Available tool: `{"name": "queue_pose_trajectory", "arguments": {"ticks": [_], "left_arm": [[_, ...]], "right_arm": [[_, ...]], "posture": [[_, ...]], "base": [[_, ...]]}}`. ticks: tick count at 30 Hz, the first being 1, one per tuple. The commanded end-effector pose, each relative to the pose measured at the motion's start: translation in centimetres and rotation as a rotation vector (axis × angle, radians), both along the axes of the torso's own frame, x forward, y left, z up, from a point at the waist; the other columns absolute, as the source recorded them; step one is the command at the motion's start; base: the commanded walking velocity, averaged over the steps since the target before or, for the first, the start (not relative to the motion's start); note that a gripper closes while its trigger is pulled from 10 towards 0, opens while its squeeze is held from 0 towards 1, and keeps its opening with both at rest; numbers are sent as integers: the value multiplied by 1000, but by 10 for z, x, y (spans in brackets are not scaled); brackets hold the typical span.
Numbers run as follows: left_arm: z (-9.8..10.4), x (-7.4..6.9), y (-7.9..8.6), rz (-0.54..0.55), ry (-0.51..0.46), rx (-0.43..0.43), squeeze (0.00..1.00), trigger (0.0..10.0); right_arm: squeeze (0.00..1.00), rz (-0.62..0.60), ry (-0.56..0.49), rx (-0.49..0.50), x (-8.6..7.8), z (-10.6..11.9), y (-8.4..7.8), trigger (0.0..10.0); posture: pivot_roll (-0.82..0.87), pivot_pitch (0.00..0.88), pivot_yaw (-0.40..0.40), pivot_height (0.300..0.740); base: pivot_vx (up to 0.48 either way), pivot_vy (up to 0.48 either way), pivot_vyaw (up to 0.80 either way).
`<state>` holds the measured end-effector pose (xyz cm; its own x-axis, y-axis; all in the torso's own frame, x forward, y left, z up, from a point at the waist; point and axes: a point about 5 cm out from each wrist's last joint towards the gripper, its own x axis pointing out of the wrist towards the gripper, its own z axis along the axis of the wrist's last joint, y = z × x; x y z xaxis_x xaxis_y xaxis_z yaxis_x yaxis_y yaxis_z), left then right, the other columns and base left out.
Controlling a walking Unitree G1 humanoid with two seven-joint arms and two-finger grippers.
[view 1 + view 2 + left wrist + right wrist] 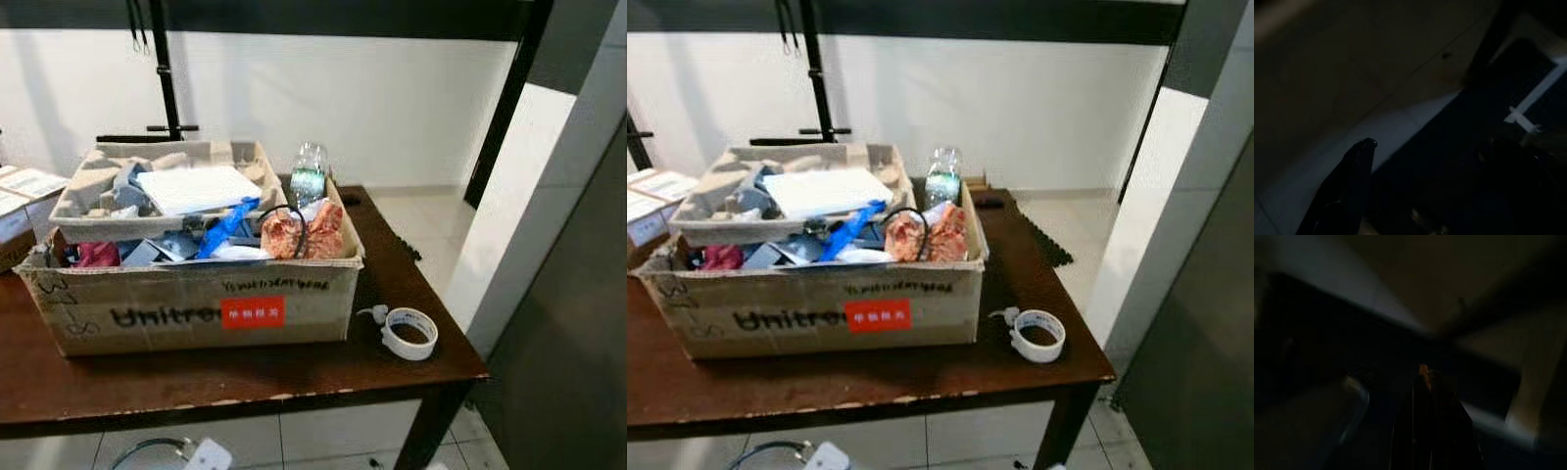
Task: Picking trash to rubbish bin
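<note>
Near edge: dark brown wooden table (245,377) with worn, chipped front edge, pale tiled floor (59,452) below it. Roll of white tape (409,332) lies flat on the table's right near corner, just right of the box, not touching it.

Large brown cardboard box (186,308) with black lettering and a red label sits left-centre on the table, full of trash. Inside, near-right: crumpled orange-and-white wrapper (304,235) with a thin black cable (292,217) looped over it. Centre: blue plastic scrap (223,227). Near-left: magenta crumpled piece (96,255). Grey moulded pulp tray (88,201) rests on top toward the far left, with a white flat sheet (196,188) lying on it. Clear plastic bottle with green label (308,174) stands upright at the box's far right corner.

Far: white wall (392,108), black metal stand (165,78) against it.

Left gripper (1359,161): wrist view very dark, one black finger visible, seemingly over floor tiles; can't tell open or closed. Right gripper (1427,391): dark, blurred, finger state can't be told either. Both well away from the box.
</note>
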<state>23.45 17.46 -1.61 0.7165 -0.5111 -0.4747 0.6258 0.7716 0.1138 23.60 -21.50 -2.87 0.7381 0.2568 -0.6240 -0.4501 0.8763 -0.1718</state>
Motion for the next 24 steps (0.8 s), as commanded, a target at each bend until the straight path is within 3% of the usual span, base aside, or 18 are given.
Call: {"name": "queue_pose_trajectory", "arguments": {"ticks": [1,4,5,9,10,11,12,13,15,16,17,18,19,20,24], "left_arm": [[7,-8,-1,-152,-14,-28,0,10000],[31,-16,-2,-406,40,-114,0,10000],[31,-16,-2,-406,40,-114,0,10000],[61,-13,-6,-537,71,-170,0,10000],[61,-13,-6,-537,71,-170,0,10000],[73,-9,-9,-565,55,-191,0,10000],[97,-4,-15,-616,14,-225,0,10000],[97,-4,-15,-616,14,-225,0,10000],[118,2,-20,-639,-33,-257,0,10000],[118,2,-20,-639,-33,-257,0,10000],[130,5,-22,-652,-59,-278,0,10000],[153,13,-25,-659,-124,-311,0,10000],[189,23,-30,-657,-230,-357,0,10000],[189,23,-30,-657,-230,-357,0,10000],[225,37,-32,-619,-358,-417,0,10000]], "right_arm": [[0,136,-66,37,7,15,8,10000],[0,415,-161,150,18,59,23,10000],[0,415,-161,150,18,59,23,10000],[0,591,-188,357,21,108,38,10000],[0,591,-188,357,21,108,38,10000],[0,624,-200,439,23,127,42,10000],[0,686,-237,576,26,161,48,10000],[0,686,-237,576,26,161,48,10000],[0,722,-294,680,29,192,52,10000],[0,722,-294,680,29,192,52,10000],[0,729,-331,735,32,207,52,10000],[0,723,-416,790,39,233,51,10000],[0,697,-537,857,50,270,47,10000],[0,697,-537,857,50,270,47,10000],[0,619,-669,909,66,305,38,10000]], "posture": [[-88,138,-21,740],[-88,139,-19,740],[-88,139,-19,740],[-88,139,-17,740],[-88,139,-17,740],[-86,140,-17,740],[-85,139,-17,740],[-85,139,-17,740],[-83,138,-17,740],[-83,138,-17,740],[-82,138,-18,740],[-82,138,-19,740],[-83,137,-19,740],[-83,137,-19,740],[-84,134,-18,740]], "base": [[0,0,0],[0,0,0],[0,0,0],[0,0,0],[0,0,0],[0,0,0],[0,0,0],[0,0,0],[0,0,0],[0,0,0],[0,0,0],[0,0,0],[0,0,0],[0,0,0],[0,0,0]]}}
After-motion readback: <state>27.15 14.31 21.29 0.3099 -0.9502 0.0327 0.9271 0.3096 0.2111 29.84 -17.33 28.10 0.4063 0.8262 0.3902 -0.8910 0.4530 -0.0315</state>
